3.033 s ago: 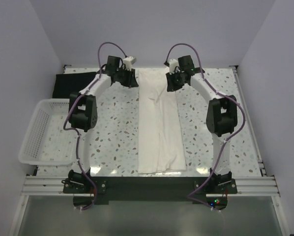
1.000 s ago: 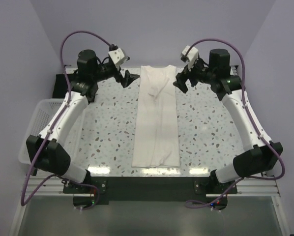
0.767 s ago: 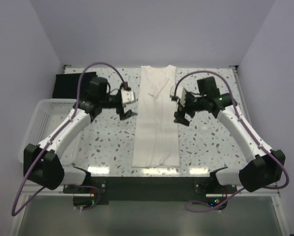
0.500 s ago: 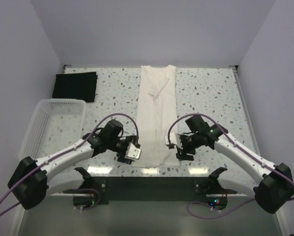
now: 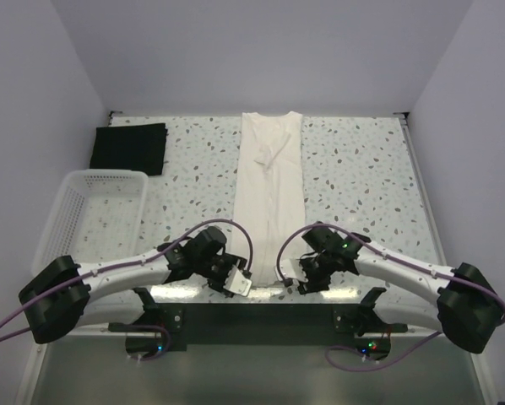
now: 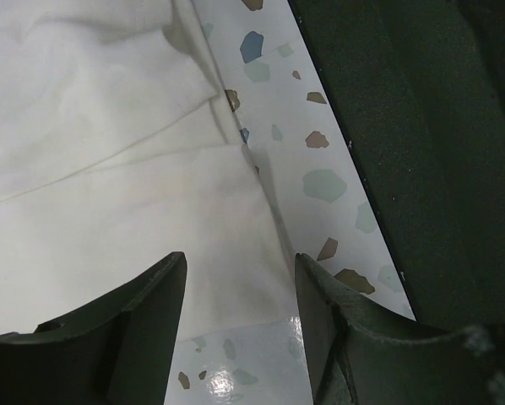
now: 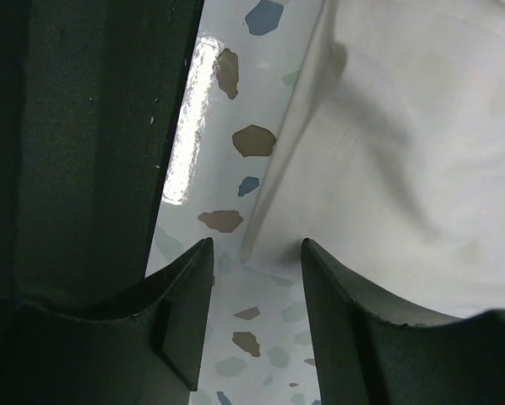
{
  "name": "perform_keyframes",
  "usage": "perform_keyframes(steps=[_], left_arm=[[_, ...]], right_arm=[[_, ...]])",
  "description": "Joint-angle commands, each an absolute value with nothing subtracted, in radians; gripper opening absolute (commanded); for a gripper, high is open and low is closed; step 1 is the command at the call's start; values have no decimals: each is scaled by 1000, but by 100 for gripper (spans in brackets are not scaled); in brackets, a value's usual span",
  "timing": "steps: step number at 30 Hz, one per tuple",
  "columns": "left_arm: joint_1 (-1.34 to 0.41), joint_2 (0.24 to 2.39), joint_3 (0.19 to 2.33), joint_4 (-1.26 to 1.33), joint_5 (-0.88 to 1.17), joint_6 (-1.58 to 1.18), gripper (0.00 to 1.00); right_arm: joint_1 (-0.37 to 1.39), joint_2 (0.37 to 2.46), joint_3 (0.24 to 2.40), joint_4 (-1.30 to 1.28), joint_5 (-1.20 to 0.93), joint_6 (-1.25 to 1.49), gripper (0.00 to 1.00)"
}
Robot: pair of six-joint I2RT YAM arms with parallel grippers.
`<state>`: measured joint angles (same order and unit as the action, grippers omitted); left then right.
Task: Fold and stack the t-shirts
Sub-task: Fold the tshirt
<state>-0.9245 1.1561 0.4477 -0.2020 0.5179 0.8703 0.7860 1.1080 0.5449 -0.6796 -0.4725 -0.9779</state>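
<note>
Tabletop (image 5: pixel 362 177) with basket (image 5: pixel 53 232): left tool (image 6: pixel 240 272), right tool (image 7: pixel 257 253) gape astride corners of cream t-shirt (image 5: pixel 269 194).

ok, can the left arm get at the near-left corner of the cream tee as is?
Likely yes: the left fingers stand apart over that corner of the cream t-shirt, nothing covering it.

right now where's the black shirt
In the top view the black shirt lies flat at the far left corner of the table, just beyond the basket and well left of the cream shirt.
</note>
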Motion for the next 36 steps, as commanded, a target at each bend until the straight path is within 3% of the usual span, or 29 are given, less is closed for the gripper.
perform_keyframes(steps=[1,8,15,17,18,24,27,36], left_arm=[[-940,1164,440,-146,480,865,59],[-943,1207,442,-215,462,951,59],[-950,1264,456,-270,460,1006,58],[-956,1276,460,-267,462,1002,53],[-957,1282,462,-264,462,999,43],[-962,1279,471,-262,463,988,12],[-963,1243,489,-284,507,979,1],[-971,1094,590,-360,578,911,0]], right_arm=[[810,1143,526,-581,-440,-989,50],[839,1163,486,-538,-373,-983,49],[876,1173,483,-523,-333,-948,40],[894,1181,485,-517,-318,-946,33],[900,1187,485,-512,-310,-942,31],[908,1183,480,-489,-285,-931,0],[911,1105,485,-521,-320,-930,0],[928,914,561,-629,-362,-818,0]])
